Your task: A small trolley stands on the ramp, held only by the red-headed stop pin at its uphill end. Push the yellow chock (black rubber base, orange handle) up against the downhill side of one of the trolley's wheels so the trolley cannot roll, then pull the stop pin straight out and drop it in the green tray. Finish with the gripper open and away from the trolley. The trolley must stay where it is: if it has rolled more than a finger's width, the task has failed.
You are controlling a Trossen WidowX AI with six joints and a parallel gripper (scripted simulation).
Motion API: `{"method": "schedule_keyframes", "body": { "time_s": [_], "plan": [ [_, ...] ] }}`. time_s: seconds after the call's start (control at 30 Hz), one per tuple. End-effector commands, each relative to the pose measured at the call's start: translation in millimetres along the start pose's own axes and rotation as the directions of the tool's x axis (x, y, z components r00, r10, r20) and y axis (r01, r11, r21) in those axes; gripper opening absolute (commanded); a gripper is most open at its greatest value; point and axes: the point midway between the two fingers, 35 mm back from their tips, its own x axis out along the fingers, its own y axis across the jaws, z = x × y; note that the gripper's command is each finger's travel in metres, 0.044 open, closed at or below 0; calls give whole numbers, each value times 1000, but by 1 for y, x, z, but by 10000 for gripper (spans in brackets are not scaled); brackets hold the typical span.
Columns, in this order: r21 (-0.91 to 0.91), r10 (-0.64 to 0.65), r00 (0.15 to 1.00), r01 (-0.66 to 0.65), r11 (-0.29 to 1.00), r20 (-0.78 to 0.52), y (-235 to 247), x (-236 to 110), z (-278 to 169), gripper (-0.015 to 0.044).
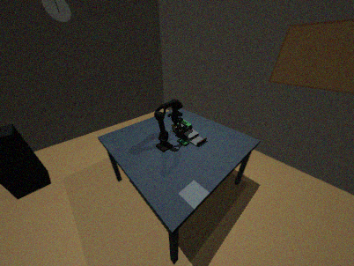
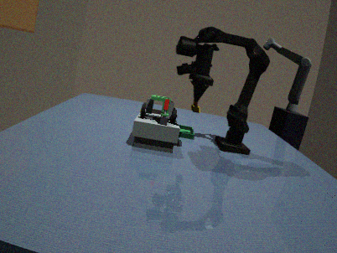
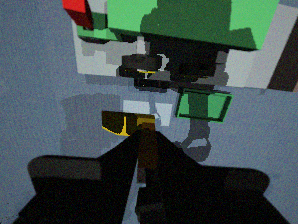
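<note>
My gripper (image 2: 196,101) (image 3: 147,134) is shut on the orange handle of the yellow chock (image 2: 195,109) (image 3: 119,124) and holds it off the table top, apart from the trolley. The green trolley (image 2: 158,108) (image 3: 200,20) (image 1: 185,123) stands on the grey ramp (image 2: 154,131) (image 3: 95,55) with its dark wheels (image 3: 142,63) showing. The red-headed stop pin (image 2: 166,104) (image 3: 79,11) sits at one end of the trolley. The green tray (image 2: 187,132) (image 3: 204,105) lies on the table beside the ramp, between it and the arm's base.
The blue table (image 1: 145,167) (image 2: 75,176) carries a pale square patch (image 1: 193,194) near its front corner. The arm's base (image 2: 233,144) stands right of the tray. A grey jointed stand (image 2: 299,80) on a black box (image 2: 288,126) is behind the table.
</note>
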Motion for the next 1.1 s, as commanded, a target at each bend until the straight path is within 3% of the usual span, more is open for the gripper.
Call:
{"method": "schedule_keyframes", "body": {
  "time_s": [0.0, 1.07],
  "plan": [
    [-2, -4, 1000, 4, 1000, 4, -16, 1, 4, 0],
    [-1, -16, 1000, 16, 1000, 7, -127, 7, 29, 0]
  ]
}}
